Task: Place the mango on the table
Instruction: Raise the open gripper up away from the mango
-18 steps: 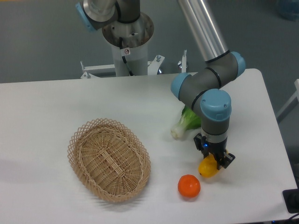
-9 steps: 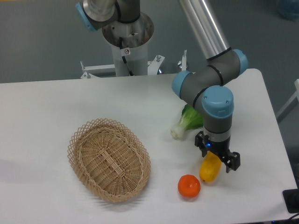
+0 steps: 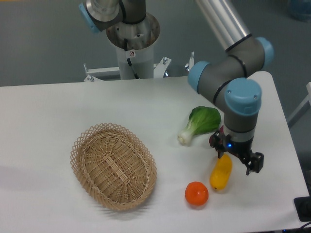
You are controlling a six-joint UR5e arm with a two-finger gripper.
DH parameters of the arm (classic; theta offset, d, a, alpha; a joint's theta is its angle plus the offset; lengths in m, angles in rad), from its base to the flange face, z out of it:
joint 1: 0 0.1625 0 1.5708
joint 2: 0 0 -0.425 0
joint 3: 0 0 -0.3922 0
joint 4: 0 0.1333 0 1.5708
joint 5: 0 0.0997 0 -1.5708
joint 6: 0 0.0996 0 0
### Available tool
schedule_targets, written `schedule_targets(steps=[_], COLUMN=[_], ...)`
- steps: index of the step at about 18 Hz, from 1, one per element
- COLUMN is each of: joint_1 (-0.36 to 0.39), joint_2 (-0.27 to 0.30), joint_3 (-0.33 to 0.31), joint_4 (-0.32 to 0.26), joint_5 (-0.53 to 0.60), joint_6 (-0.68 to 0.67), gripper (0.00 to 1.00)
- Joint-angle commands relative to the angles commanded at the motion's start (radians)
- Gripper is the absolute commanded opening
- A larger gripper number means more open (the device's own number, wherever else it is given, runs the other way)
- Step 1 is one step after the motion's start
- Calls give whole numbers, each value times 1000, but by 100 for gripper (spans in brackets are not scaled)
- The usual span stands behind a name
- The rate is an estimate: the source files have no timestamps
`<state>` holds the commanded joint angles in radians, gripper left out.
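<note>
1. A yellow mango [image 3: 220, 173] lies on its side on the white table [image 3: 58, 107], near the front right, with an orange [image 3: 196, 193] just beside its lower end and a leafy green vegetable [image 3: 200, 123] a little way behind it.
2. The robot's gripper [image 3: 238, 158] hangs just above and to the right of the mango's upper end — its fingers are spread apart and hold nothing.
3. The mango looks smooth and firm, probably fairly light but slippery; a hard squeeze could bruise it. Judging by its long oval shape, the surest hold is across the narrow middle, not at the tapered ends.
4. A woven wicker basket [image 3: 114, 165] sits well apart to the left.
5. Hard to make out: the fingertips are dark and small, and the gripper partly overlaps the mango's top, so whether any finger touches the fruit cannot be told. Any reddish blush is not visible from here.
</note>
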<state>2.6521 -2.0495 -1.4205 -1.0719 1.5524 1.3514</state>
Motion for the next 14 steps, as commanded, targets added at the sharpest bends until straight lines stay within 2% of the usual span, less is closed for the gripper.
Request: schedule_targets(steps=[3,5,9,14], joint_1=[40,71,118,135], joint_2=[43,64,81,89], joint_3=[-9,-20,-40,-49], joint_4=[-77,-108,-123,-140], joint_5=[-11,-34,-84,-100], joint_6=[98,159,287,301], gripper=[100,100,100,100])
